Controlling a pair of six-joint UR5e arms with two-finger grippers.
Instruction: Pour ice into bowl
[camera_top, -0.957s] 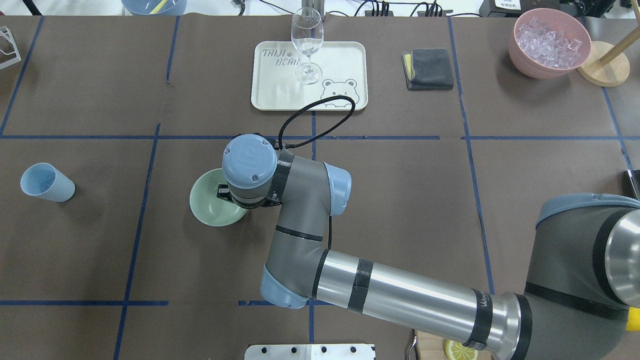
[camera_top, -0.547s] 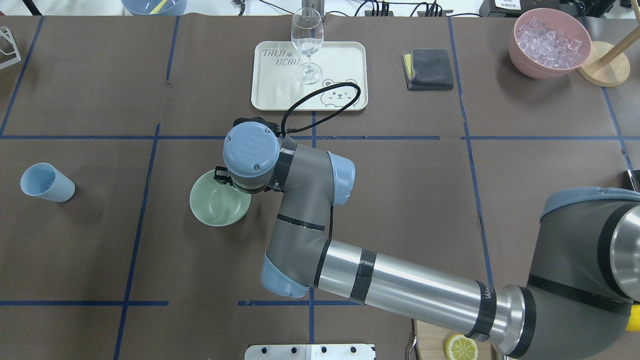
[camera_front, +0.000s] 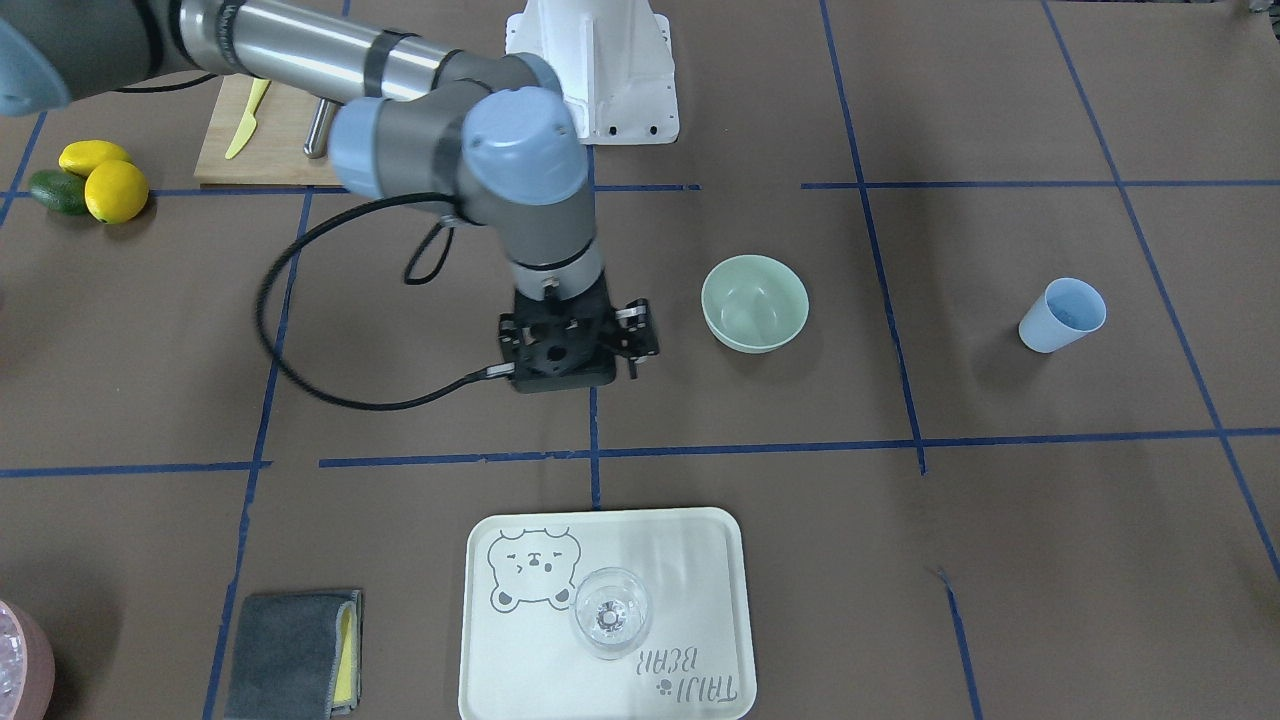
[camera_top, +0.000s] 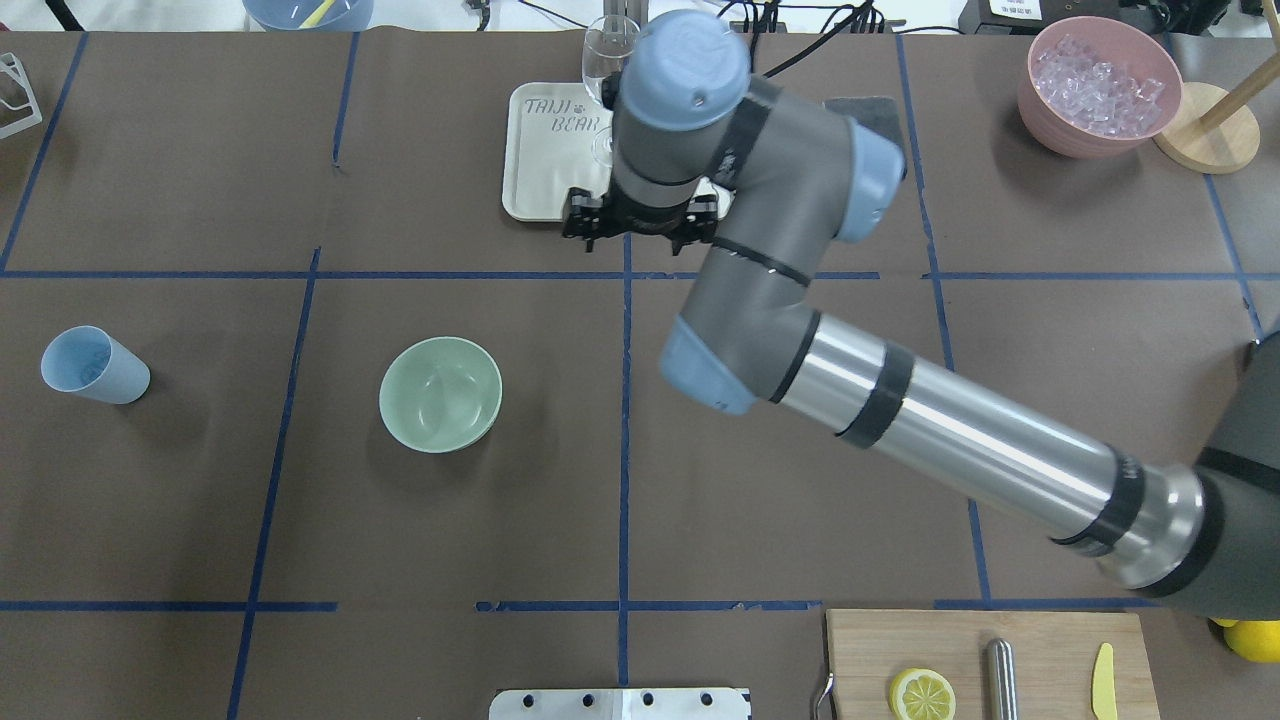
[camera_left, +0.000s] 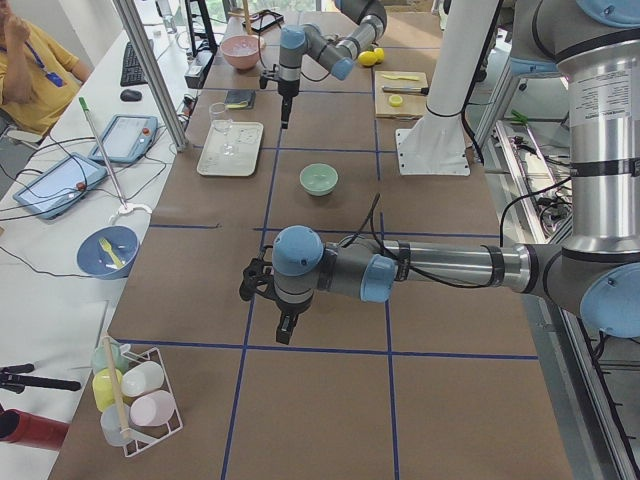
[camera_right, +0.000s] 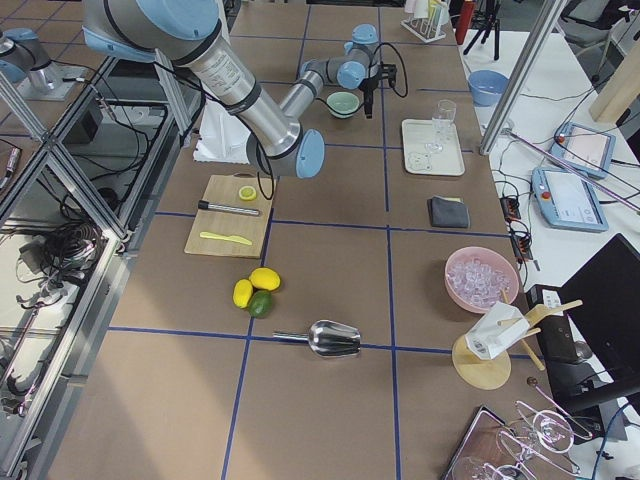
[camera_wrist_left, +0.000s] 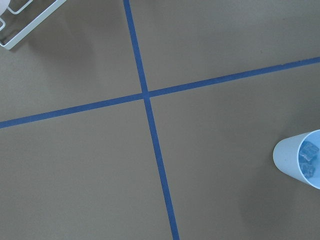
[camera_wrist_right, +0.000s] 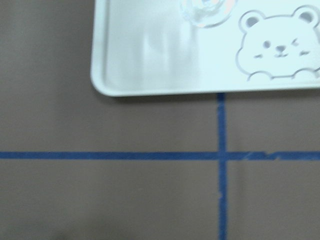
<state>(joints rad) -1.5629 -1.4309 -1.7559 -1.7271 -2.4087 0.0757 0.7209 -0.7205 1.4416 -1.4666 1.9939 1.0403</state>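
Note:
The mint-green bowl (camera_top: 440, 393) stands empty left of the table's middle; it also shows in the front view (camera_front: 755, 302). The light blue cup (camera_top: 95, 365) stands far left, and the left wrist view shows small clear ice cubes (camera_wrist_left: 306, 159) inside the cup (camera_wrist_left: 290, 156). My right gripper (camera_top: 640, 220) hangs over the table at the tray's near edge, away from the bowl; it is wide open. My left gripper (camera_left: 286, 326) shows only in the exterior left view, and I cannot tell its state.
A white bear tray (camera_top: 545, 160) holds a wine glass (camera_front: 610, 612). A pink container of ice (camera_top: 1100, 85) stands far right, and a grey cloth (camera_front: 295, 652) lies beside the tray. A cutting board (camera_top: 990, 660) with a lemon half lies near the robot. A metal scoop (camera_right: 330, 340) lies on the table.
My right arm has left the bowl and swung away to the tray's near edge. The bowl and the blue cup have stayed in place.

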